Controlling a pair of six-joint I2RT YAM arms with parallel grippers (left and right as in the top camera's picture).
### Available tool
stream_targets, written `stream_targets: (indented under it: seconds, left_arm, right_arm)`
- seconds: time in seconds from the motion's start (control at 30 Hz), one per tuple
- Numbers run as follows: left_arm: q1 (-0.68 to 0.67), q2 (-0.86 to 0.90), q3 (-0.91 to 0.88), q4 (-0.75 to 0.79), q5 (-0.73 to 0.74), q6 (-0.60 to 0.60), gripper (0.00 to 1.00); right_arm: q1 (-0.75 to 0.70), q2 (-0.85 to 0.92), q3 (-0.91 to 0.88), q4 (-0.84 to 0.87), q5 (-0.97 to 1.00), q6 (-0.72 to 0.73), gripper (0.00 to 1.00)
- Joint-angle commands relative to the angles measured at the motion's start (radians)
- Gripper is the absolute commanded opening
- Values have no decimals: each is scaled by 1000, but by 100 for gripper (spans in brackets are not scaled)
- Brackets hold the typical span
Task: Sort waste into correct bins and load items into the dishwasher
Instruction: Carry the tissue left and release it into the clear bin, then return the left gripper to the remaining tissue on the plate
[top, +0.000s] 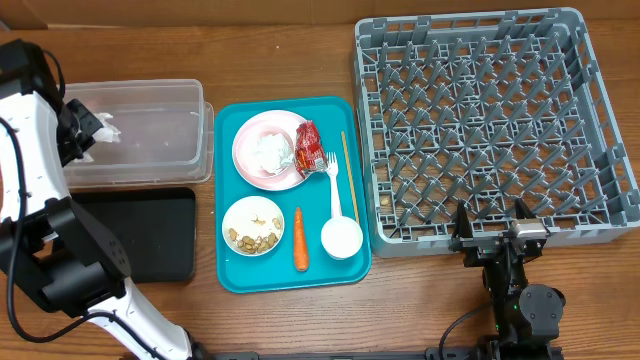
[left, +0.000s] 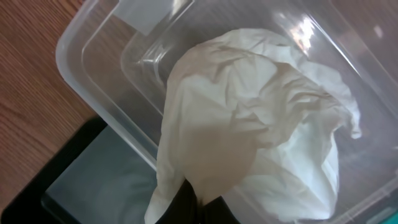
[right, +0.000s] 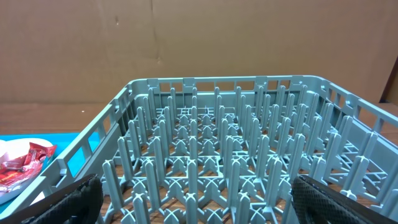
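My left gripper (top: 92, 130) is shut on a crumpled white napkin (left: 249, 124), which hangs over the left end of the clear tub (top: 150, 135). The black tray (top: 135, 232) lies just in front of the tub. On the teal tray (top: 226, 270) sit a pink plate (top: 246, 152) with a crumpled white napkin, a red wrapper (top: 308, 145), a fork (top: 334, 185), a chopstick (top: 349, 175), a bowl of beige bits (top: 253, 226), a carrot (top: 299, 240) and a white cup (top: 341, 237). My right gripper (top: 497, 234) stands open at the grey rack's (top: 490, 130) near edge, holding nothing.
The rack fills the right half of the table, its pegs upright and nothing in it. In the left wrist view the tub's rim (left: 106, 68) and the black tray (left: 74, 186) lie under the napkin. A cardboard wall rises behind the table.
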Motion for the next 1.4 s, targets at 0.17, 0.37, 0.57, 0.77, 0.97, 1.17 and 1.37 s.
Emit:
stream_targets:
  seconds: [0.17, 0.37, 0.57, 0.77, 0.97, 1.17, 1.37]
  left_arm:
    - [21, -14, -8, 95, 8, -13, 10]
    - [21, 3, -8, 107, 8, -13, 14]
    - [21, 5, 8, 96, 19, -12, 26]
    - [6, -32, 103, 34, 323, 115, 39]
    - [-77, -119, 160, -15, 435, 141, 44]
    - [-243, -179, 160, -115, 420, 160, 49]
    - [-422, -171, 132, -169, 420, 189, 100]
  right_arm:
    - [-3, -11, -11, 6, -2, -1, 100]
    - [-3, -11, -11, 6, -2, -1, 100]
    - [-3, -11, -11, 6, -2, -2, 100]
    - [-3, -11, -11, 7, -2, -1, 100]
    - [-3, -11, -11, 6, -2, -1, 100]
    - [-3, -11, -11, 6, -2, -1, 100]
    - [-3, -11, -11, 6, -2, -1, 100]
